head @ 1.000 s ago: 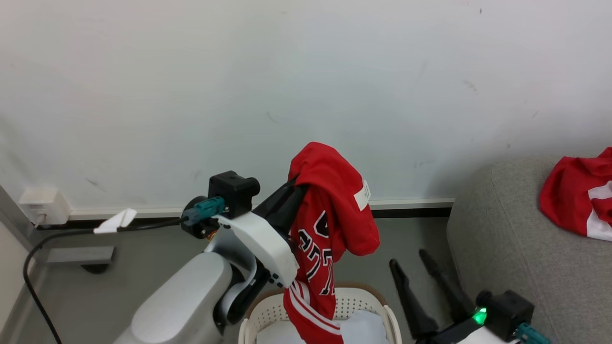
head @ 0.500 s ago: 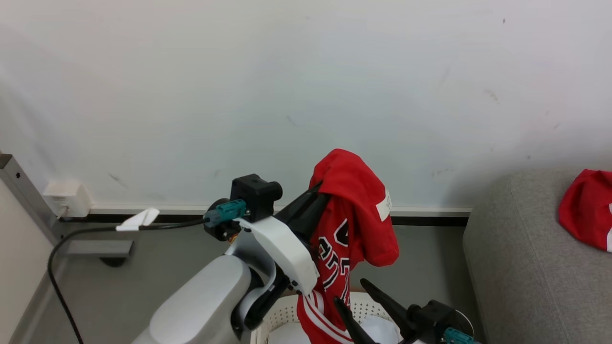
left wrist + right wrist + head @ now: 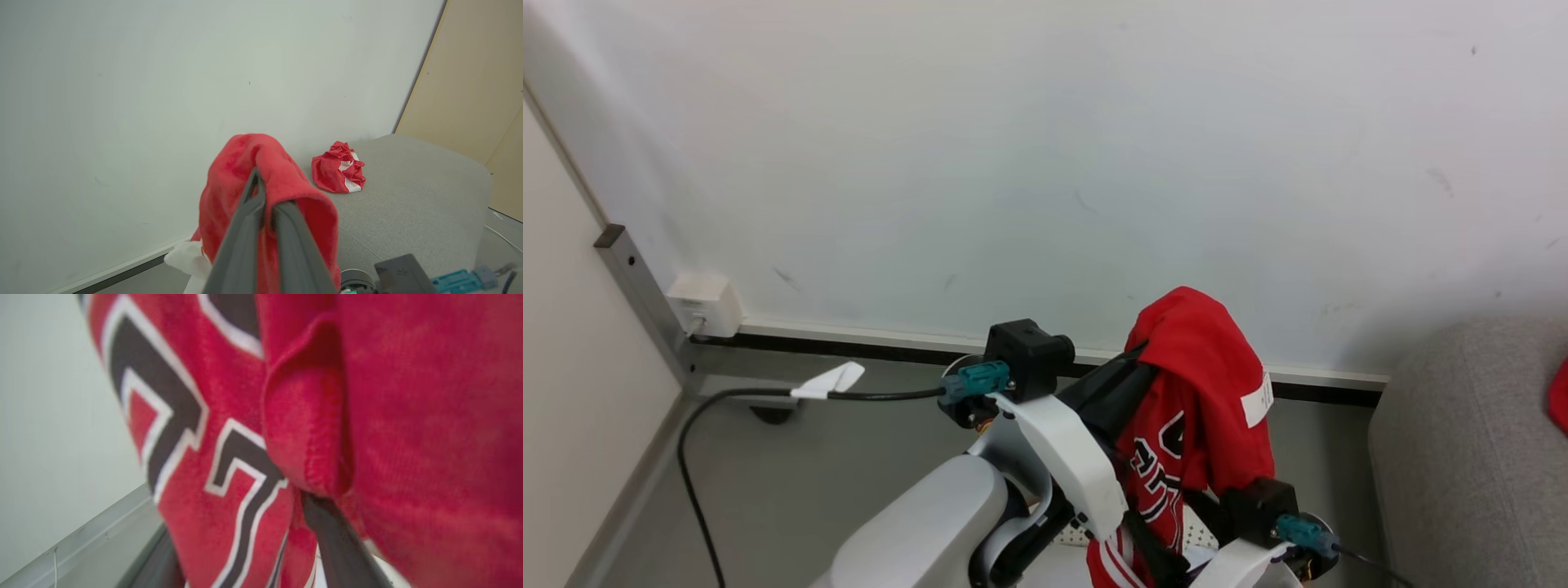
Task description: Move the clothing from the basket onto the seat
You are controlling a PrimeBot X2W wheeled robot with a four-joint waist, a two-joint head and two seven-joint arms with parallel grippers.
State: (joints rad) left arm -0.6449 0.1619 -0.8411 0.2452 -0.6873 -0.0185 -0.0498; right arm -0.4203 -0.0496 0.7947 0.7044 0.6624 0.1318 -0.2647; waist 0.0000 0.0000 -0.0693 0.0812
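Note:
A red jersey with black-and-white lettering and a white tag hangs from my raised left gripper, which is shut on its top fold. My right gripper is open against the lower part of the jersey. Its fingers stand wide apart with the cloth hanging between them. Below the jersey, a bit of the perforated cream basket peeks out. The grey seat is on the right, and a second red-and-white garment lies crumpled on it.
A pale wall stands close behind. At the left are a white socket box, a black cable along the grey floor and a metal post beside a beige panel. A beige panel also rises beyond the seat.
The camera has swung, shifting the whole picture right and tilting it clockwise. My right gripper has moved down and across to the hanging jersey. The left gripper still holds the jersey up.

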